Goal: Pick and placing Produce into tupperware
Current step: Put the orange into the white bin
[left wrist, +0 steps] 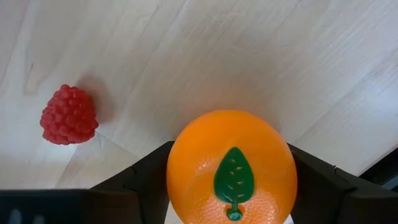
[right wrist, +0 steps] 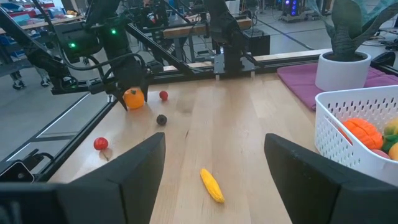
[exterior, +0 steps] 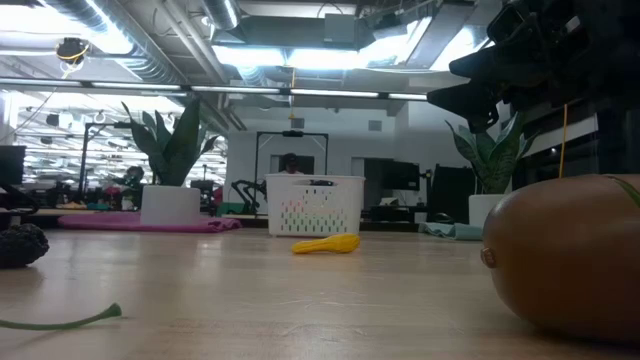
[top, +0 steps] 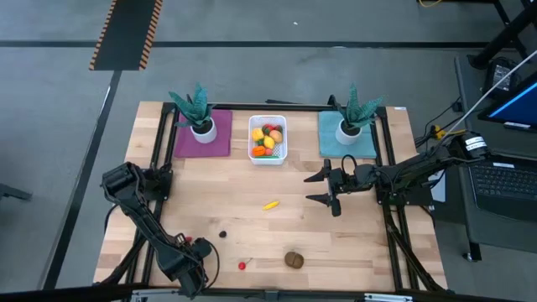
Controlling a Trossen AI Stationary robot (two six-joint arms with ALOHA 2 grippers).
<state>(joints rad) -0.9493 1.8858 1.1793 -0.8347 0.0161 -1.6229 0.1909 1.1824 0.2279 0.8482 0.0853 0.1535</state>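
An orange (left wrist: 231, 168) with a green leaf mark sits on the wood near the table's near left corner, between the fingers of my left gripper (left wrist: 230, 186), which points down over it. A red raspberry (left wrist: 68, 116) lies beside it. The white tupperware (top: 268, 156) stands at the far middle with several produce pieces inside. A yellow piece (top: 270, 204), a dark berry (top: 222, 234), a red cherry (top: 242, 265) and a brown kiwi (top: 294, 259) lie loose on the table. My right gripper (top: 323, 188) hovers open right of centre, pointing toward the table's left. My left gripper comes at the orange from above, pointing down. One finger (left wrist: 146, 180) stands at each side of the fruit, at its widest part (left wrist: 177, 180), and the leaf mark faces up between them. In the right wrist view the orange (right wrist: 133, 98) sits low at the tabletop; whether it is lifted I cannot tell.
Two teal spiky plants in white pots stand on a purple mat (top: 201, 141) and a teal mat (top: 346, 143) either side of the tupperware. Black frame rails (top: 156, 151) run along the table's left and right sides. Bare wood lies between the loose pieces.
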